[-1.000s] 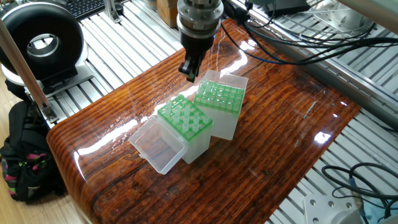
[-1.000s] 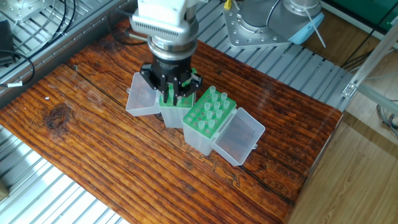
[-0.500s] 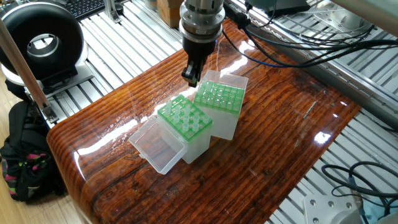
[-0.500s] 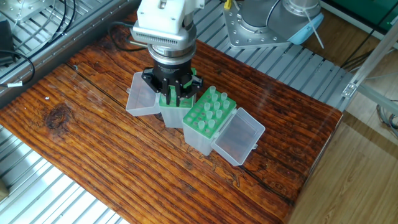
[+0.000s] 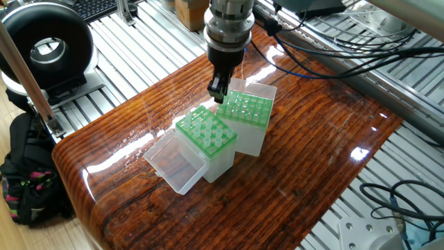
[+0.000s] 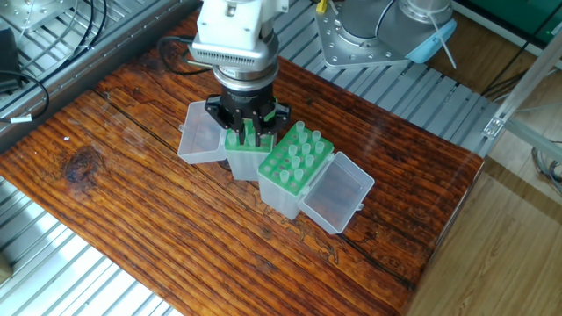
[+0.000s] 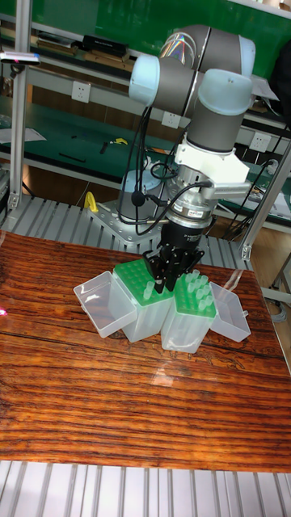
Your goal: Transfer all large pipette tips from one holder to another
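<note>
a: since a second ago the gripper has slid sideways and a little lower, from off the rack's edge to just above the far rack

b: and in that first fixed view, what do you read?

a: two green-topped boxes stand touching at an angle on the wooden table, each with its clear lid hinged open and lying flat so the arm can come straight down. the near rack shows pale round tops in its holes. the fingers look close together, but i cannot tell whether anything sits between them

b: the other fixed view?

a: the gripper hangs over the rack nearer the arm's base side, its dark fingers hiding much of that grid. the large pipette tips stand upright in the neighbouring rack, open ends up, so they can be taken from above. the jaws are narrow, whether they hold a tip stays hidden

b: and the tall view?

a: the gripper points straight down between the two boxes' tops, over the inner edge of the left rack; tips crowd the right rack. i judge it is either bringing a tip to an empty hole or lining up for one, i cannot say which
</note>
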`<state>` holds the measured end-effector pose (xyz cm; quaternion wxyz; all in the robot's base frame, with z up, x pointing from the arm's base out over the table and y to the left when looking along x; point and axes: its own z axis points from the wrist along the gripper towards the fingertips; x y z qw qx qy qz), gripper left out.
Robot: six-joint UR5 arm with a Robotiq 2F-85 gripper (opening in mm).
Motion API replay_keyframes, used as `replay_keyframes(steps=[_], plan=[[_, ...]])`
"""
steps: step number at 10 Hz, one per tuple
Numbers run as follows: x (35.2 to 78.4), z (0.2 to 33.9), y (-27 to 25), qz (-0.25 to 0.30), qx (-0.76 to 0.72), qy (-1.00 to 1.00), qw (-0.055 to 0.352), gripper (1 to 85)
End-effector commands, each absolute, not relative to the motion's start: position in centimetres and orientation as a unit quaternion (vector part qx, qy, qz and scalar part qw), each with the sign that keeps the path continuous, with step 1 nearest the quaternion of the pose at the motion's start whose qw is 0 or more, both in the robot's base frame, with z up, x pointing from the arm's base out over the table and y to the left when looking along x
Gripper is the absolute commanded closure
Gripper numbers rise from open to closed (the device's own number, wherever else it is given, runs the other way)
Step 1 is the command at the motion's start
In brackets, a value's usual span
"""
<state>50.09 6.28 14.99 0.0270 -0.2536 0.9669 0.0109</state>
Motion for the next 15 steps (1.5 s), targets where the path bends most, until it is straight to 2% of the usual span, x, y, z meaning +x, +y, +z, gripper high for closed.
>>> replay_keyframes(steps=[1,9,15], plan=[[49.1,15.2,6.6,0.015,-0.253,0.967,0.026,56.3],[49.9,14.6,6.7,0.008,-0.254,0.966,0.040,56.3],[50.5,14.4,6.5,0.000,-0.251,0.967,0.048,63.3]])
